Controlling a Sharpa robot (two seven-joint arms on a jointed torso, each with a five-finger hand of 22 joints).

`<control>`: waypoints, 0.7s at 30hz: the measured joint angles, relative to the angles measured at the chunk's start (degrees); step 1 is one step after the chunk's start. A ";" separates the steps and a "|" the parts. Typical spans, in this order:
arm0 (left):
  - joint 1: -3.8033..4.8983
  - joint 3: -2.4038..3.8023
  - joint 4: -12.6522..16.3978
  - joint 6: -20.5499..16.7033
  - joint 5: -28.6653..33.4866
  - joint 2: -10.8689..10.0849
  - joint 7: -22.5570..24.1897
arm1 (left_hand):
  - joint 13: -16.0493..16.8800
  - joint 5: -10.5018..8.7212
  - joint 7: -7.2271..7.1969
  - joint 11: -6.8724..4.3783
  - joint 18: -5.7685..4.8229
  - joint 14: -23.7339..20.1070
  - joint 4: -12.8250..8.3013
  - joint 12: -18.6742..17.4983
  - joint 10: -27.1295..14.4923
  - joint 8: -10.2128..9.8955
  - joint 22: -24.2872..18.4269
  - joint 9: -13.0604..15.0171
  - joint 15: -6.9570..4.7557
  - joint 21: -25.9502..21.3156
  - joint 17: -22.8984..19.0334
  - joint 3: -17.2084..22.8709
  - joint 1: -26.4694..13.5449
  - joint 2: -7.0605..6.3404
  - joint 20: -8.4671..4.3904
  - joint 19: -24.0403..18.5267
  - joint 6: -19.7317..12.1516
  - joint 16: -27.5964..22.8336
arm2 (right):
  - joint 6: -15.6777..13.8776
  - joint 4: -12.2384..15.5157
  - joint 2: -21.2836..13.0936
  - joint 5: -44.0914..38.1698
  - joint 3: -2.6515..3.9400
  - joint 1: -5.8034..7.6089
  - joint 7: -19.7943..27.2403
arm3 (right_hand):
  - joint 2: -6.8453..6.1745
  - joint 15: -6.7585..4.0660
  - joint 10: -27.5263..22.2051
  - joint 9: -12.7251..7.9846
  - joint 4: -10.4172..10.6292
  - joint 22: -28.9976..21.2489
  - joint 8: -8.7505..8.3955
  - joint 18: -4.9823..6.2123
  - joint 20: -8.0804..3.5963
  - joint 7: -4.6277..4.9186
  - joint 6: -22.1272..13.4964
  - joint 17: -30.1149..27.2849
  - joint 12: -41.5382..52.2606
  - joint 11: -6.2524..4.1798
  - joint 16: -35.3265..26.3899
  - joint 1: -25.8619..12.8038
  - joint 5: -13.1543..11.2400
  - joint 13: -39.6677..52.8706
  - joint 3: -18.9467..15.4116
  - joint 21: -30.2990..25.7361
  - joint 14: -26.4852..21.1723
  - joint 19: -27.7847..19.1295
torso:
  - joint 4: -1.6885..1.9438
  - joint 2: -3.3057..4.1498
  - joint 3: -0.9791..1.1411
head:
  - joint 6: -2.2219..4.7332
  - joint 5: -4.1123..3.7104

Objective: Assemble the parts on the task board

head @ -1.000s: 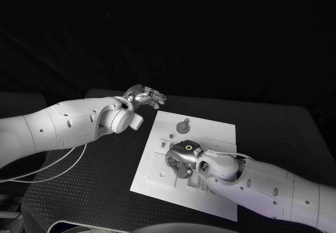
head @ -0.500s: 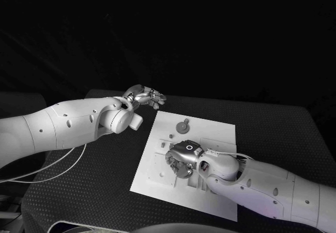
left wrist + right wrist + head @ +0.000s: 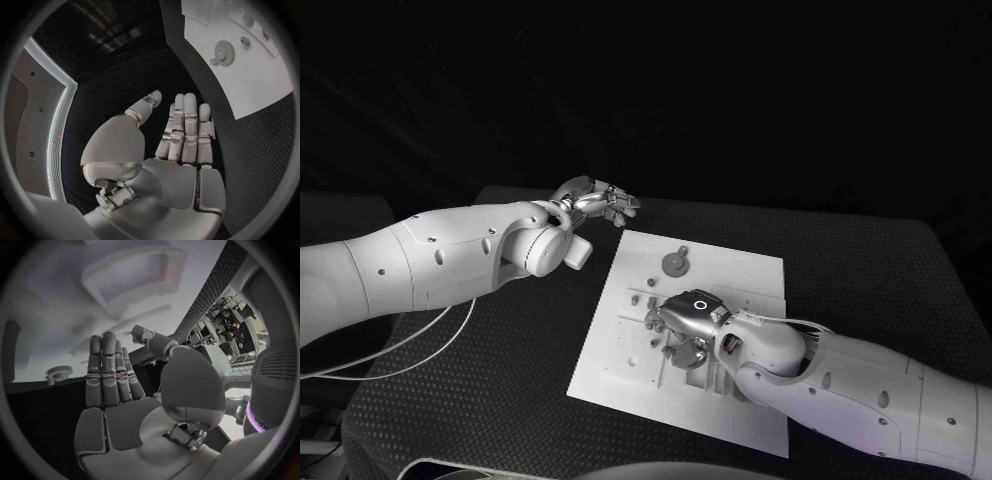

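Over the flat white task board (image 3: 747,275) my right hand (image 3: 678,325) hovers, fingers partly curled, holding nothing; round grey gear part (image 3: 675,263) lies near its far edge; left hand (image 3: 596,203) waits spread and empty beside the board; risk: descending fingers nudge the board.

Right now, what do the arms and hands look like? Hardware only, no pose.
Both arms have smooth white shells dotted with small dark screw holes. The left hand and right hand are silver metal with segmented fingers and pale pads. The right hand's back carries a small glowing ring light. A thin white cable loops at the right wrist; pale cables hang under the left arm.
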 measured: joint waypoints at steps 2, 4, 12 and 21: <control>0.00 -0.01 -0.02 0.00 0.00 -0.01 0.00 | 0.00 0.00 0.00 0.00 0.00 0.00 0.00 0.00 0.00 0.00 0.00 0.00 0.00 0.00 0.00 0.00 0.00 0.00 0.00 0.00 0.00 0.00 | -0.16 0.26 -0.70 0.00 -0.05 0.30 -0.26 | 0.00 0.01 0.01 0.00 0.00 0.08 0.00 0.04 0.01 -0.04 0.04 0.00 0.21 0.38 0.00 0.00 -0.22 0.11 0.00 0.21 0.00 -0.01 | -0.01 0.00 0.00 | 0.07 -0.08; 0.00 -0.01 -0.03 0.01 0.00 -0.02 -0.01 | 0.00 0.00 0.00 0.00 0.01 0.00 0.00 0.00 0.00 0.00 0.00 0.00 0.00 0.00 0.00 0.00 0.00 0.00 0.00 0.00 0.00 0.00 | -0.34 0.69 -1.56 0.00 -0.01 0.63 -0.61 | 0.00 0.01 0.01 -0.02 0.00 0.19 0.00 0.06 0.10 -0.04 0.04 0.00 0.21 0.39 0.00 0.00 -0.22 0.13 0.00 0.23 0.00 -0.09 | -0.03 0.00 0.00 | 0.18 -0.14; 0.00 -0.01 -0.28 0.02 0.00 -0.10 -0.02 | 0.00 0.00 0.00 0.00 0.01 0.00 0.00 0.00 0.00 0.00 0.05 0.00 0.00 0.00 0.00 0.00 0.23 -0.23 0.00 0.00 0.00 -0.22 | -2.40 4.41 -5.10 1.34 2.49 2.18 -0.81 | -0.45 -0.44 0.10 -0.15 0.41 0.87 0.18 0.03 -0.43 -0.37 0.63 0.20 0.82 0.71 0.83 0.45 -0.44 -0.23 0.41 0.79 0.46 0.65 | -0.13 0.00 0.05 | 0.82 -0.65; 0.00 -0.01 -0.20 0.08 0.00 -0.34 -0.03 | 0.00 0.00 0.00 0.00 0.00 0.00 0.00 0.00 0.00 0.00 0.04 0.00 0.00 0.00 0.05 0.00 0.23 -0.23 0.00 0.00 0.00 -0.22 | -3.22 9.69 -11.85 6.48 6.52 3.86 -0.10 | -0.50 -1.85 4.57 -0.28 1.69 1.84 0.94 -0.13 -1.42 -0.86 2.18 0.42 3.47 -0.50 2.01 0.20 -0.88 0.27 0.03 1.81 2.28 2.07 | -0.16 0.00 0.13 | 1.88 -1.67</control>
